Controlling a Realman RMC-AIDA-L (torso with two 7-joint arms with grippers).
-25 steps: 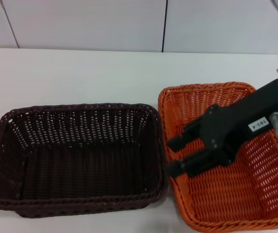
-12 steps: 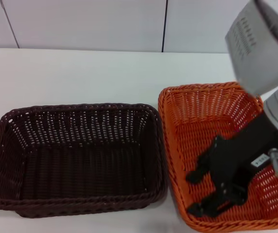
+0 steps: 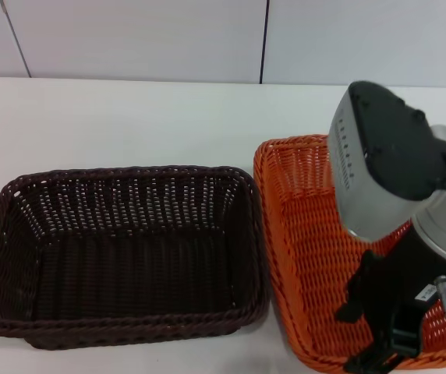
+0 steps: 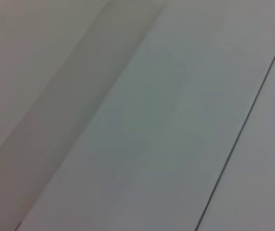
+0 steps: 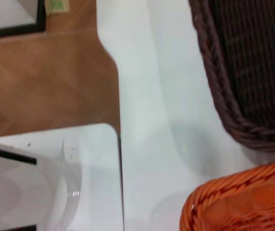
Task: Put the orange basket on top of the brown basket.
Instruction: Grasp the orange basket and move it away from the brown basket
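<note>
The orange basket (image 3: 301, 234) stands on the white table at the right, right beside the brown basket (image 3: 122, 249) at the left. Both are upright and empty. My right gripper (image 3: 354, 336) is open and low inside the orange basket by its near rim. One finger is over the basket floor and the other is at the rim. The right arm's grey housing hides much of the orange basket. The right wrist view shows a corner of the brown basket (image 5: 243, 72) and the orange basket's rim (image 5: 238, 202). My left gripper is out of view.
The white table (image 3: 129, 117) runs back to a white wall (image 3: 129, 39). The right wrist view shows the table's near edge (image 5: 119, 159) with brown floor (image 5: 46, 82) beyond it. The left wrist view shows only a plain pale surface.
My right gripper has moved from the orange basket's left side toward its near rim and lower. The arm's grey housing has swung in over the basket. Neither basket has moved.
</note>
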